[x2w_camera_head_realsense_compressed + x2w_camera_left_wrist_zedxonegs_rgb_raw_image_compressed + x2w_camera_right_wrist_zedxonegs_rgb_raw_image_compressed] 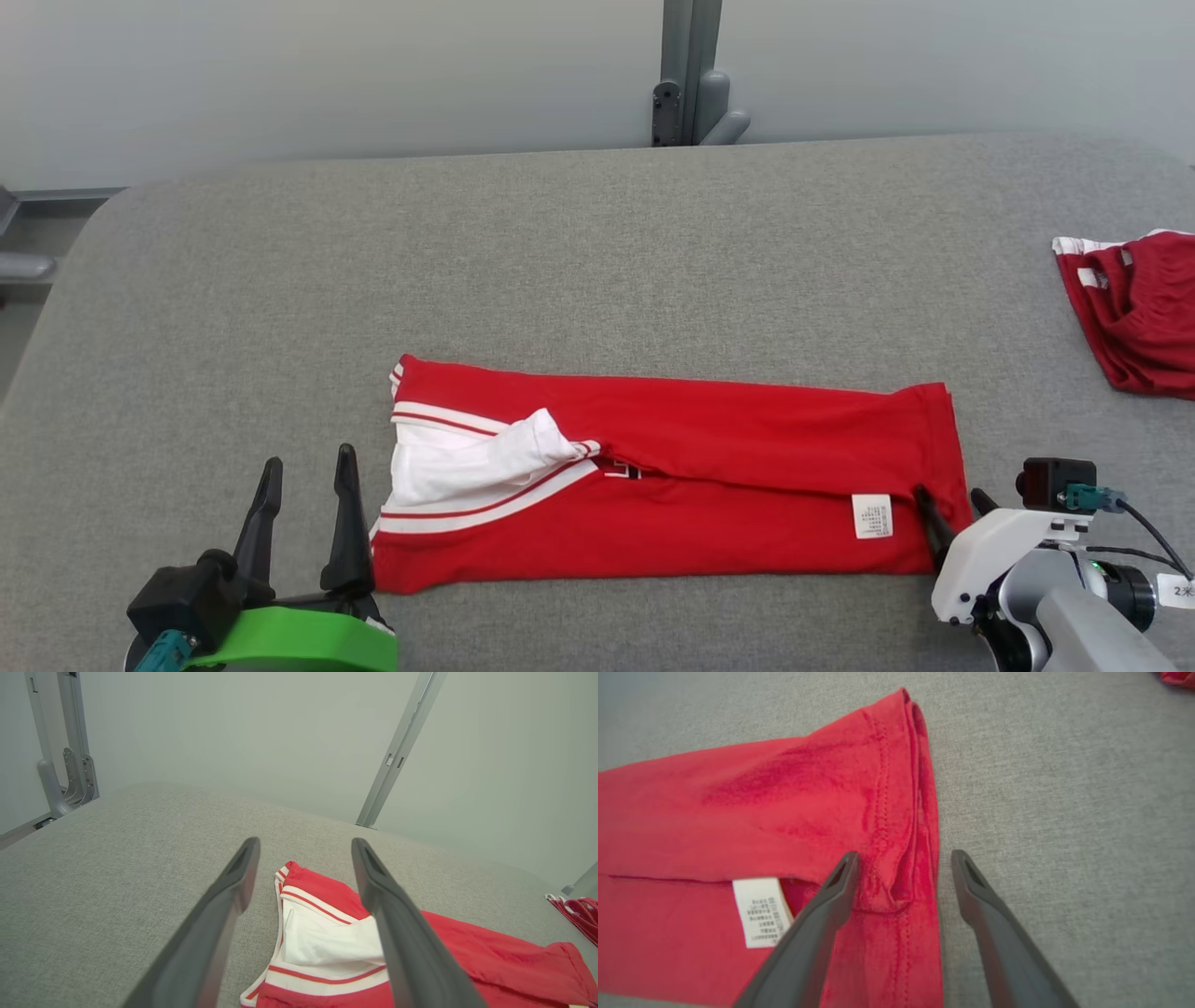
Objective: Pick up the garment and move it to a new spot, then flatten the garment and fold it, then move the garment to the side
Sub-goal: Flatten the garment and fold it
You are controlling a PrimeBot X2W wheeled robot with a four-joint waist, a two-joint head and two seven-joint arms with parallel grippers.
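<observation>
Our red garment (pixel 672 467): soft, light, floppy
Left gripper (pixel 309 457) and right gripper (pixel 904 857) both gape; the hem (pixel 920 788) sits between the right jaws, so we'd pinch every layer there.

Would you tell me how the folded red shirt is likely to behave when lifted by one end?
Probably floppy: the shirt lies flat with soft creases at its hem, so it should sag. Its folded layers look loose and may fall open. The cloth looks thin, so likely light.
</observation>
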